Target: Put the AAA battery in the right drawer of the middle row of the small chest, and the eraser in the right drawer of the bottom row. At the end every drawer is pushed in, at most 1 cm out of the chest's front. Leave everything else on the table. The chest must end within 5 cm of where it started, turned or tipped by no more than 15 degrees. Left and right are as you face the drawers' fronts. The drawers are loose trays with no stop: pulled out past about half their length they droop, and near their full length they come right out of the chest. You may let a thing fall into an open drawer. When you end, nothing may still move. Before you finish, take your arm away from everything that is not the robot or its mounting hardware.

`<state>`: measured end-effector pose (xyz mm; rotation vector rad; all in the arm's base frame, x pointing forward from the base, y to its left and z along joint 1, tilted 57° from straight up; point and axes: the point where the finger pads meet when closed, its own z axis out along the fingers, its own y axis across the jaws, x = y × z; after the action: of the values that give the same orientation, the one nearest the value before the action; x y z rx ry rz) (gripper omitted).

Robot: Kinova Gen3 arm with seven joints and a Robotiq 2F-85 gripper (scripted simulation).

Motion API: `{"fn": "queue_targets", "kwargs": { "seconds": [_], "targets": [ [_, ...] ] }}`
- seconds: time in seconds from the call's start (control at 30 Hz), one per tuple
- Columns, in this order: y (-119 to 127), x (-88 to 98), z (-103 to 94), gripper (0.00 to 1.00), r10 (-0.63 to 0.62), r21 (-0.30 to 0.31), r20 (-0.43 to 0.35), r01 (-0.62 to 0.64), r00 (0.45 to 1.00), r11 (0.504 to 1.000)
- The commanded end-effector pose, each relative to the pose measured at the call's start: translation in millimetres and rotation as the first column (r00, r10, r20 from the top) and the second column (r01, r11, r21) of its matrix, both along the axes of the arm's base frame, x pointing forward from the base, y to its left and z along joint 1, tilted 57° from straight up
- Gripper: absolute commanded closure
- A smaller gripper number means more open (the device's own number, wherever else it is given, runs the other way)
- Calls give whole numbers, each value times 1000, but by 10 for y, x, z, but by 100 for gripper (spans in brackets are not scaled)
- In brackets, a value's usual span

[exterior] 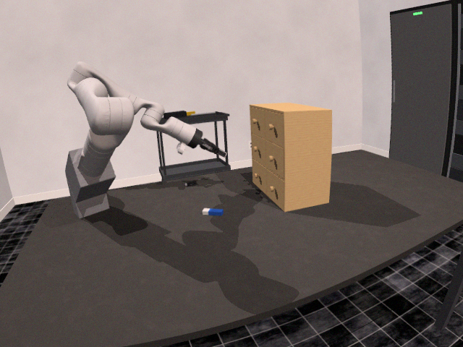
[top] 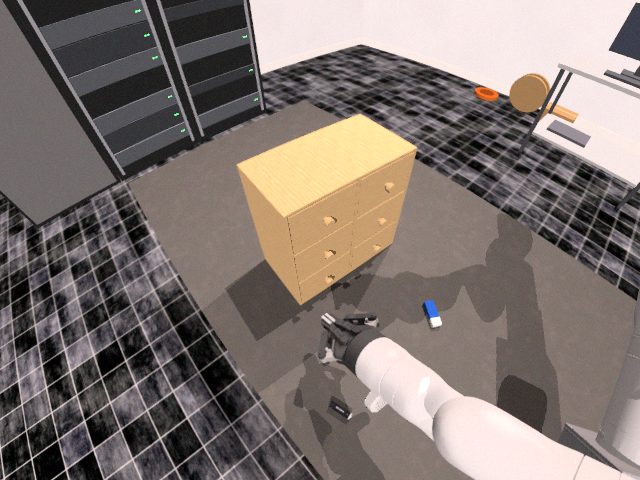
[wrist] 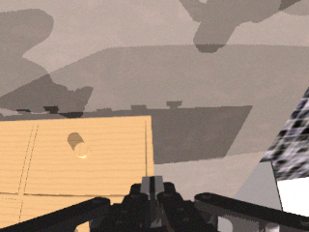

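Not much to read here tbh. The small black battery (top: 340, 408) (exterior: 191, 183) on the counter (top: 217, 232) (exterior: 149, 298), near the tool (top: 326, 318) (exterior: 223, 153) and off to the arm-base side of it, has a pale mark on its side in the top view, but it's way too small and blurry to make out. No letters, brands or numbers I can actually read anywhere else.

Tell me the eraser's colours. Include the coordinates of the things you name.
The eraser (top: 432, 314) (exterior: 213, 212) is blue along most of its length with one white end, clearest in the top view.
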<state>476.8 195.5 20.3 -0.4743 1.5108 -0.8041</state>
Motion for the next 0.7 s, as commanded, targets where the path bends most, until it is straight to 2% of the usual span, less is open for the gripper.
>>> {"fn": "queue_targets", "kwargs": {
  "seconds": [0.0,0.17,0.2,0.67],
  "targets": [
    [-11,-16,26,100,60,-4,46,-60,997,998],
    [-11,-17,27,100,61,-5,47,-60,997,998],
    [-11,-17,27,67,61,-5,47,-60,997,998],
    [-11,-17,27,67,61,-5,47,-60,997,998]
  ]
}}
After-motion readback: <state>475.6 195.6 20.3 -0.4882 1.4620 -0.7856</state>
